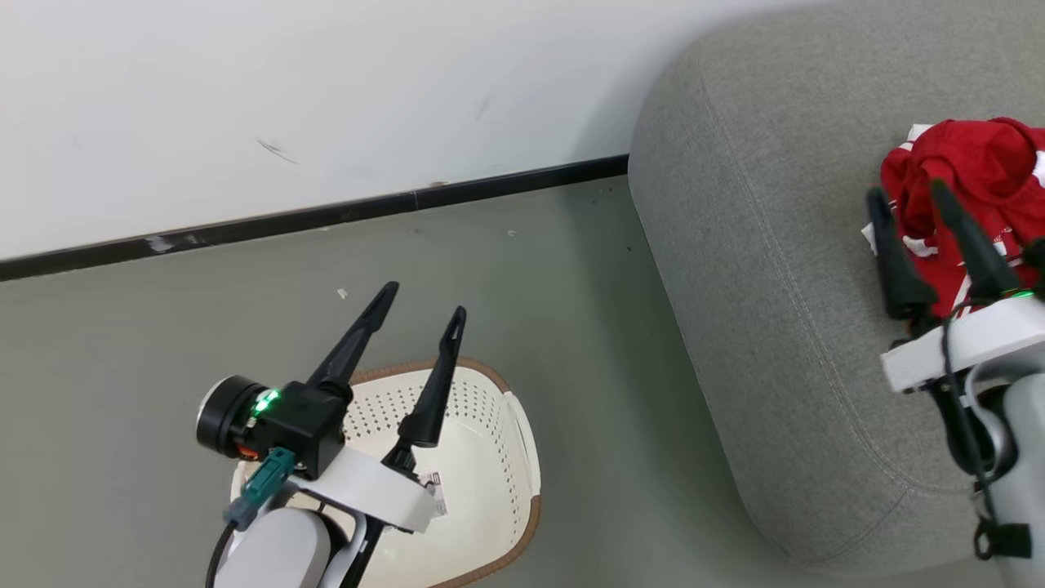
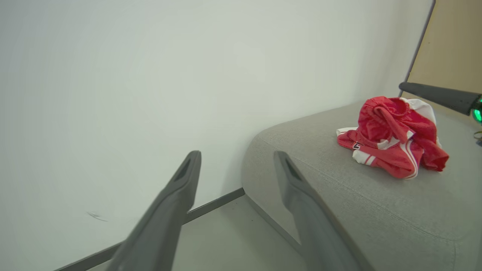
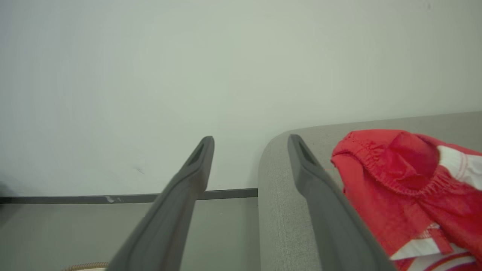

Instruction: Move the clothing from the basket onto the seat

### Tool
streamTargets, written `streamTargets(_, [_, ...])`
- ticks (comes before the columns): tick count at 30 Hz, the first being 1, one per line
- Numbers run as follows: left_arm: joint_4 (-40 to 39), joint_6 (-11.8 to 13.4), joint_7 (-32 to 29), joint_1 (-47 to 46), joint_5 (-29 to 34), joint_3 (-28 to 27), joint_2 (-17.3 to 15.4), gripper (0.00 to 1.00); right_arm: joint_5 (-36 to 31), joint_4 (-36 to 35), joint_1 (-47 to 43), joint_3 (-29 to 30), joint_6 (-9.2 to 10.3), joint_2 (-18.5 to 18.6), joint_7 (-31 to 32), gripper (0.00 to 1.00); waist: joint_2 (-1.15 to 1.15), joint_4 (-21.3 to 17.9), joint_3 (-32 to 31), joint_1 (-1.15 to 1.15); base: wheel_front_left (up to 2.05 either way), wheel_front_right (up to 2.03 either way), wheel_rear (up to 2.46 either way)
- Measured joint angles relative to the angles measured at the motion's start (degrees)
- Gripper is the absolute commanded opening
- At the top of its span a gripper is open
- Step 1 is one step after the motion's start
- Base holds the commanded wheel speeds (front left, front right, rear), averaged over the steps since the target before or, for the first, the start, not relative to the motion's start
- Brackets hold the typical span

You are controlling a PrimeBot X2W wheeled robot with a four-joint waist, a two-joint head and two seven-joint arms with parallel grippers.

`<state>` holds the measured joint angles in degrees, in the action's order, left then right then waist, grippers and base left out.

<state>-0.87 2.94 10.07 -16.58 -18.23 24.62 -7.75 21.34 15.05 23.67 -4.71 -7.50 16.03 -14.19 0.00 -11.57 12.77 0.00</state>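
Clothing (image 1: 971, 188) bunched on seat (image 1: 759, 286), well in from its rounded corner; basket (image 1: 490, 457) looks empty, partly hidden; left gripper (image 1: 426, 298) wide, empty above it; right gripper (image 1: 906, 190) wide beside heap, presumably release pose.

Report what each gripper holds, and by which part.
Nothing is held. The left gripper stands open over the basket; the right gripper is open beside the clothing lying on the seat.
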Motion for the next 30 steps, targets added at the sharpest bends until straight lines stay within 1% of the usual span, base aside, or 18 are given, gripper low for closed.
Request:
streamTargets(7, [0.46,1.88,0.78,2.54,-1.22,-2.91,-0.25,1.0,0.0,-1.66,-0.43,-5.24,0.0,-2.13,0.07,1.0,0.0,1.43,-2.15,0.0,0.0,0.0,0.0])
streamTargets(12, [0.66,2.76,1.18,4.78,-2.89,-4.31,-0.18,1.0,-0.18,-1.96,-1.57,-7.26,0.0,-2.94,0.08,1.0,0.0,2.77,-3.58,0.0,0.0,0.0,0.0])
streamTargets(16, [1.13,4.12,1.71,6.78,-3.39,-6.37,-0.37,1.0,-0.26,-2.65,-2.27,-8.43,0.0,-3.46,0.08,1.0,0.0,3.98,-4.65,0.0,0.0,0.0,0.0])
streamTargets(21, [1.65,6.39,2.14,8.49,-3.38,-9.31,-1.48,1.0,-1.18,-3.28,-3.02,-8.92,0.0,-3.85,0.08,1.0,0.0,5.54,-5.9,0.0,0.0,0.0,0.0])
streamTargets(30, [2.47,9.45,2.91,12.83,-3.88,-14.0,-2.64,1.0,-3.14,-3.35,-6.65,-9.44,0.0,-6.02,0.08,1.0,0.0,8.21,-8.02,0.0,0.0,0.0,0.0])
